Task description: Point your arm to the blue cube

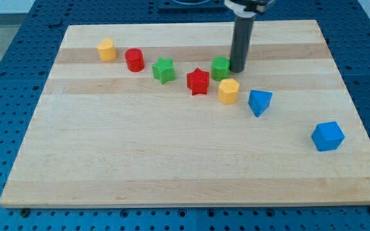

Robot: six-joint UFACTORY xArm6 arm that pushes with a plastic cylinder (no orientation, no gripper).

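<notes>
The wooden tabletop fills most of the view. The dark rod comes down from the view's top, and my tip rests just right of the green block, touching or nearly so. There are no fingers on this rod.

The blue cube sits well apart, toward the view's lower right. Nearer the tip lie the blue wedge-like block, yellow block, red star, green star, red cylinder and a second yellow block.
</notes>
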